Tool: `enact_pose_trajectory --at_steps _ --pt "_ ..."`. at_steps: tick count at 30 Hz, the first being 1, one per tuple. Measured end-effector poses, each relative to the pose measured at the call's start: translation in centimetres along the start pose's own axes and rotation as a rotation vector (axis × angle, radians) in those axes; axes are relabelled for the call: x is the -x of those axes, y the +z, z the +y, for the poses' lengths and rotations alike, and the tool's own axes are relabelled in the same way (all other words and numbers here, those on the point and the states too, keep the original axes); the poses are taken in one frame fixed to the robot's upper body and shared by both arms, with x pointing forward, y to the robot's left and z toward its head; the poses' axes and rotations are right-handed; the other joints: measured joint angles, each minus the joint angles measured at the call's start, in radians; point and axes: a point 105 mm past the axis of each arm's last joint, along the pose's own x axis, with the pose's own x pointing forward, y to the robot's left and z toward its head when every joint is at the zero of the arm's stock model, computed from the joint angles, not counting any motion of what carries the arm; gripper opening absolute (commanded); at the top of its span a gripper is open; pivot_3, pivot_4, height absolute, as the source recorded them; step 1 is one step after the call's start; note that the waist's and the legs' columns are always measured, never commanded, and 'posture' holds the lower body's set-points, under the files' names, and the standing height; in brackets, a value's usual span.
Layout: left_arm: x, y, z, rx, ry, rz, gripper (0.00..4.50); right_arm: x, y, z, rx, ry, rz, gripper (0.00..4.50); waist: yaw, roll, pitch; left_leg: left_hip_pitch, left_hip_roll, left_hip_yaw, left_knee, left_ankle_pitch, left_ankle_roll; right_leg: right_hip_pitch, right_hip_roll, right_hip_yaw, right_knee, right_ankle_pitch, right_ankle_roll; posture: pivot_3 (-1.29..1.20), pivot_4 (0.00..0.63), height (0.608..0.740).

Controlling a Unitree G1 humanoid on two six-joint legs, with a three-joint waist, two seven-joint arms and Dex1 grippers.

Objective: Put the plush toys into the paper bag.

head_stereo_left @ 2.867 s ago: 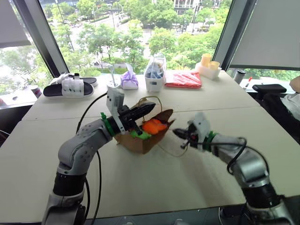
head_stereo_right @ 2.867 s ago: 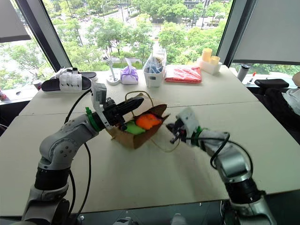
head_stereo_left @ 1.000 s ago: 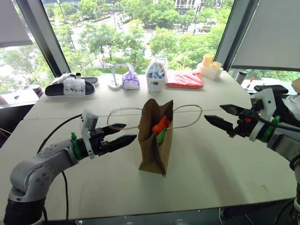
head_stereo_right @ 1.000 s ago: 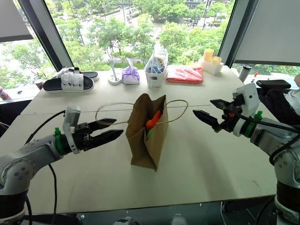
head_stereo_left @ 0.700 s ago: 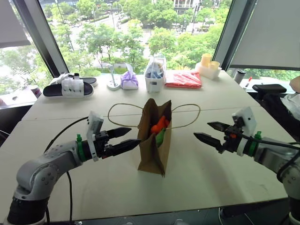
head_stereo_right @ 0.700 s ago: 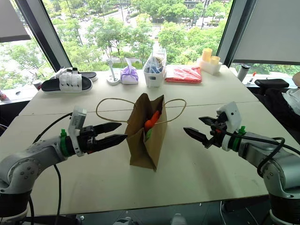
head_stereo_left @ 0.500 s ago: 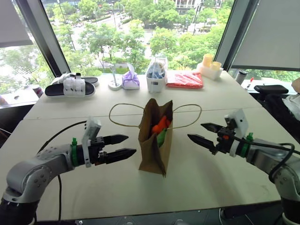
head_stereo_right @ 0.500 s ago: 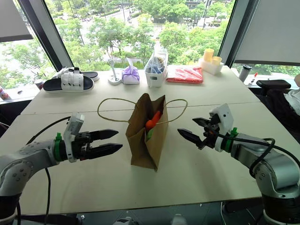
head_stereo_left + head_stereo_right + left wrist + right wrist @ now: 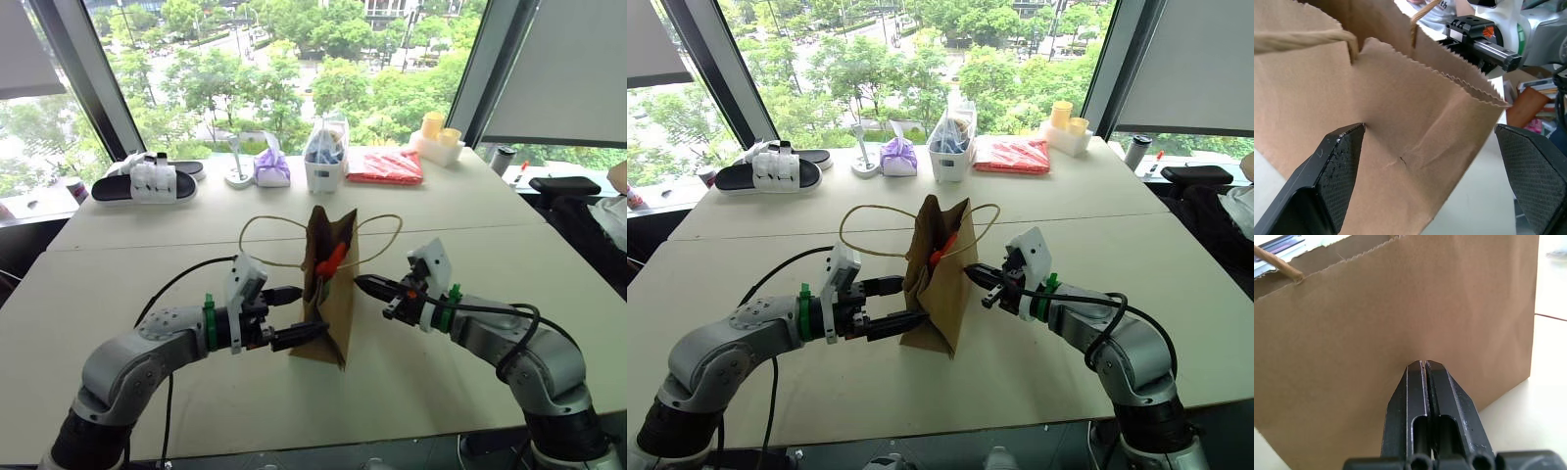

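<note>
On the bench point(image 9: 118, 264) our left pincer point(image 9: 297, 315) gapes and our right pincer point(image 9: 367, 287) is pressed together beside the bag point(image 9: 331, 294), light, crushable paper best steadied by its stiffer rim.

My arms are smooth silver-grey shells with black joints. Each wrist wears a green ring and a white boxy camera housing. Loose black cables loop along both forearms. My left gripper point(image 9: 292, 314) and right gripper point(image 9: 364, 285) have black, tapered, textured fingers.

Bright daylight from the windows point(image 9: 294, 69) behind, table point(image 9: 441, 392) evenly lit, soft shadows, wrist views slightly blurred up close
</note>
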Motion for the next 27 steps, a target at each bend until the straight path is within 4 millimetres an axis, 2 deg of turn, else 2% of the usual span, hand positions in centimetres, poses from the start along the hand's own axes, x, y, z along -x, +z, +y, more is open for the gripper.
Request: enact_pose_trajectory --at_steps 7,12,14,17,23,27 --pt "-1.4 0.4 0.4 0.0 0.064 -0.031 4.38 -0.5 0.3 0.2 0.001 0.006 -0.012 0.06 0.003 0.0 0.0 0.0 0.0 0.0 0.001 0.0 0.0 0.0 0.0 0.0 0.0 0.0 0.0 0.0 0.15 0.74" --pt "-1.9 0.4 0.8 0.019 0.11 -0.036 2.72 -0.5 0.3 0.2 0.006 0.0 -0.013 0.0 0.002 0.0 0.0 0.0 0.0 0.0 0.0 0.0 0.0 0.0 0.0 0.0 0.0 0.0 0.0 0.0 0.15 0.74" --pt "-2.0 0.3 0.9 0.032 0.123 -0.033 1.56 -0.5 0.3 0.2 0.006 -0.002 -0.013 0.0 0.002 0.0 0.0 0.0 0.0 0.0 0.001 0.0 0.0 0.0 0.0 0.0 0.0 0.0 0.0 0.0 0.15 0.74" --pt "-1.8 0.1 1.3 0.049 0.161 -0.03 0.12 -0.5 0.3 0.1 0.007 -0.007 -0.012 0.0 0.002 0.0 0.0 0.0 0.0 0.0 0.001 0.0 0.0 0.0 0.0 0.0 0.0 0.0 0.0 0.0 0.15 0.74" --pt "-1.6 0.0 1.8 0.061 0.217 -0.024 0.04 -0.3 0.5 0.0 0.013 -0.016 -0.016 0.0 0.002 0.0 0.0 0.0 0.0 0.0 0.001 0.0 0.0 0.0 0.0 0.0 0.0 0.0 0.0 0.0 0.15 0.74" --pt "-1.3 1.0 1.9 0.029 0.151 -0.016 0.04 1.6 0.8 -1.0 0.005 -0.06 -0.018 0.0 0.007 0.0 0.0 -0.001 -0.001 0.001 0.001 0.0 0.0 0.0 0.0 -0.001 0.0 0.0 0.0 0.0 0.15 0.74"
